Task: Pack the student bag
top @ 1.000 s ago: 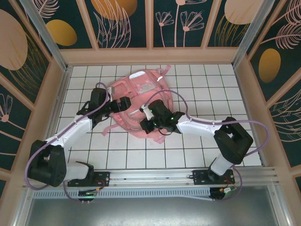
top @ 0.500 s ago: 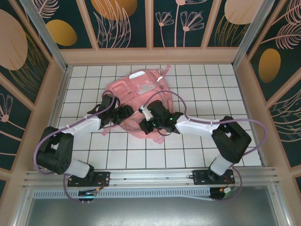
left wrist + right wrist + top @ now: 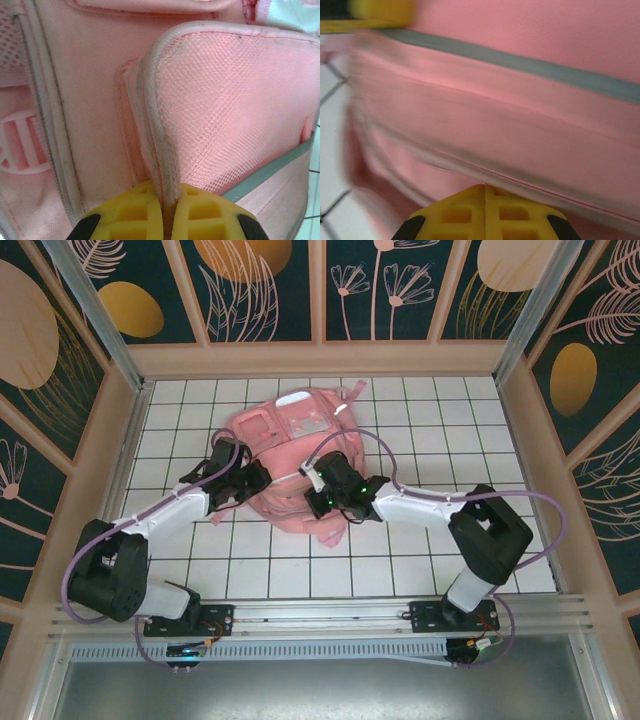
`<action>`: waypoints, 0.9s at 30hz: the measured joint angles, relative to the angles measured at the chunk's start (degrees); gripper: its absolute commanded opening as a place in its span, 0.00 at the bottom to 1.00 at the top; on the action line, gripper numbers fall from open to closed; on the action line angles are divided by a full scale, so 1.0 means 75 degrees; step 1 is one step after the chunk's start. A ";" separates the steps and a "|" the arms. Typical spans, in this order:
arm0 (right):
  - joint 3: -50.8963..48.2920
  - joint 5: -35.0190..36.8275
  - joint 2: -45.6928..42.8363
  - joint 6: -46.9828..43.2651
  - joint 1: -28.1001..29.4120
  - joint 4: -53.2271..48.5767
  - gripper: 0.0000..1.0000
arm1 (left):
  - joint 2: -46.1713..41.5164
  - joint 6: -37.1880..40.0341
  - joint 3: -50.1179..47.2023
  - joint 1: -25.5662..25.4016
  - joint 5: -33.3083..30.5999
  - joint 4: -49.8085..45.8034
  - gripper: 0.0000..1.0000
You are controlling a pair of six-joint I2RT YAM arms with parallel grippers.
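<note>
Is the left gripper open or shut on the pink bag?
Shut: the left gripper pinches the piped edge of a mesh pocket on the student bag, no gap between its yellow fingers.

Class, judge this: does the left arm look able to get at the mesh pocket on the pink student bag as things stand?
Probably yes: the left fingers are shut on the rim of the mesh pocket, with nothing between them and the student bag.

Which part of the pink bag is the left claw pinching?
Find the pink backpack on the white tiled table. Its side nearest the left arm carries a mesh pocket, whose pale piped rim, unlike the plain fabric around it, sits between the shut jaws.
</note>
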 measured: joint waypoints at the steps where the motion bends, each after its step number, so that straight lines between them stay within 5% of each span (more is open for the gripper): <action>1: -0.0064 0.0119 -0.0009 -0.0020 -0.0166 -0.0029 0.00 | -0.0035 0.0125 0.0000 0.0079 -0.0035 -0.0090 0.00; 7: -0.0358 0.0405 -0.0102 -0.0172 -0.0781 -0.0149 0.00 | -0.0070 0.0574 0.0000 0.0303 -0.0070 -0.0615 0.00; 11: -0.0408 -0.0154 -0.0414 -0.0204 -0.0542 -0.0154 0.39 | -0.0073 0.0385 0.0000 0.0303 0.0055 -0.0644 0.00; 20: 0.0309 -0.2142 -0.0134 -0.0452 0.0079 -0.0306 0.73 | -0.0262 -0.1072 -0.0216 0.0353 0.0848 -0.0472 0.00; 27: 0.0463 -0.1894 0.0140 -0.0664 0.0189 -0.0434 0.67 | -0.0644 -0.1935 -0.0259 0.0402 0.0968 -0.0478 0.00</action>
